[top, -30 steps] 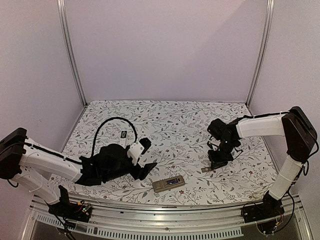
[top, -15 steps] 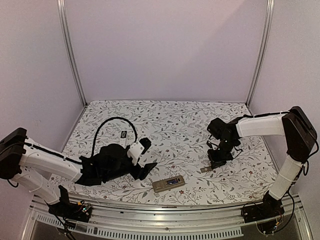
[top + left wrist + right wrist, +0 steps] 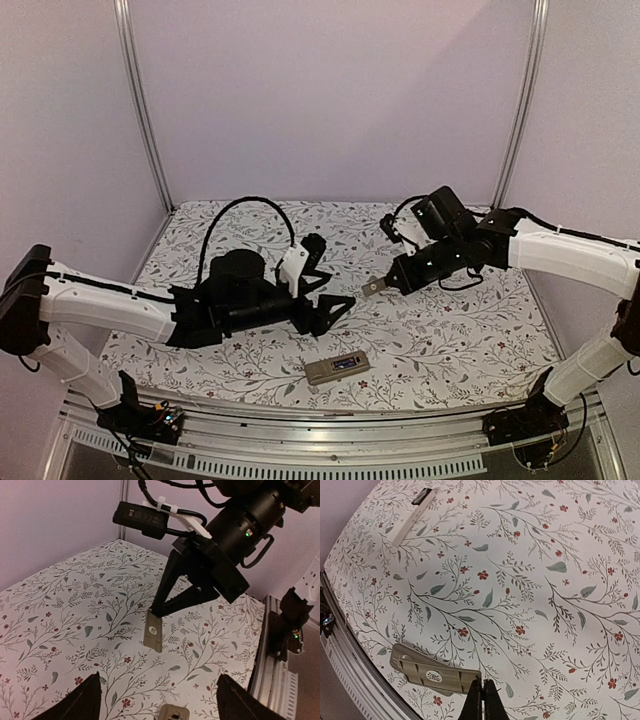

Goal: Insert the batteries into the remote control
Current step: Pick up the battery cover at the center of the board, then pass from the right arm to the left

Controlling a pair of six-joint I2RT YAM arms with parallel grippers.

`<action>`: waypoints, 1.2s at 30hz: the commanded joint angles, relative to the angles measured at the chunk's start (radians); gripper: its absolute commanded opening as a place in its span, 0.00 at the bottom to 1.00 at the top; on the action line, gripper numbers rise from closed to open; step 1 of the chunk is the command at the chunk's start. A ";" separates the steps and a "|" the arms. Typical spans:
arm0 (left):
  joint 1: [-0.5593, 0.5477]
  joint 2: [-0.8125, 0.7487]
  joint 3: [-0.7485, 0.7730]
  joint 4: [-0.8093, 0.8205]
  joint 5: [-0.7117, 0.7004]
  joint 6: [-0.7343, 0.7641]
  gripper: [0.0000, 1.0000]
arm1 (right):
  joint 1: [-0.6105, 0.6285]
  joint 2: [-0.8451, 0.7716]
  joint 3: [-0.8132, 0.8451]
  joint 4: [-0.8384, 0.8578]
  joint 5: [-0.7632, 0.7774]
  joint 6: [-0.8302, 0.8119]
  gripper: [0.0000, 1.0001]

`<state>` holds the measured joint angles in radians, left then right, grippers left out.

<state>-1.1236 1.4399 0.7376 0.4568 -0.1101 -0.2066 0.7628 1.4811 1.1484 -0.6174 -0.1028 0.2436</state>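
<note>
Closest to the arm bases, a remote control (image 3: 337, 368) lies flat on the flower-patterned tabletop (image 3: 450, 340), just inside the front rail. It is a short grey-beige bar with a dark patch on its upper face. One end of it shows at the bottom edge of the left wrist view (image 3: 172, 714).

Just behind it hangs the left end effector (image 3: 330, 285), spread wide with nothing between its two dark fingers (image 3: 82, 700). It is above the tabletop and points toward the right arm.

Further back and to the right, the right end effector (image 3: 388, 283) has its fingertips pressed together on one end of a thin beige cover (image 3: 374, 288). The cover (image 3: 152, 630) sticks out from the tips toward the left arm and carries a small round mark. In the right wrist view it (image 3: 435, 672) has a ribbed far end and partly hides the remote control on the tabletop beneath it.

That view also shows a slim pale bar with a dark end (image 3: 411, 516) lying on the tabletop, well apart from the cover. It is not the remote control.
</note>
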 commanded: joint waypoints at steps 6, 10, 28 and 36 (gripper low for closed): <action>0.050 0.070 0.136 -0.018 0.165 -0.248 0.80 | 0.142 -0.055 0.091 0.169 0.068 -0.106 0.00; 0.091 0.067 0.133 -0.047 0.144 -0.298 0.77 | 0.150 -0.068 0.088 0.170 0.069 -0.108 0.00; 0.123 0.114 0.153 -0.007 0.225 -0.368 0.36 | 0.155 -0.077 0.085 0.189 0.061 -0.109 0.00; 0.124 0.124 0.163 0.023 0.228 -0.354 0.18 | 0.156 -0.071 0.080 0.190 0.056 -0.103 0.00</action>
<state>-1.0134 1.5509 0.8787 0.4530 0.1165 -0.5690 0.9100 1.4284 1.2240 -0.4400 -0.0528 0.1410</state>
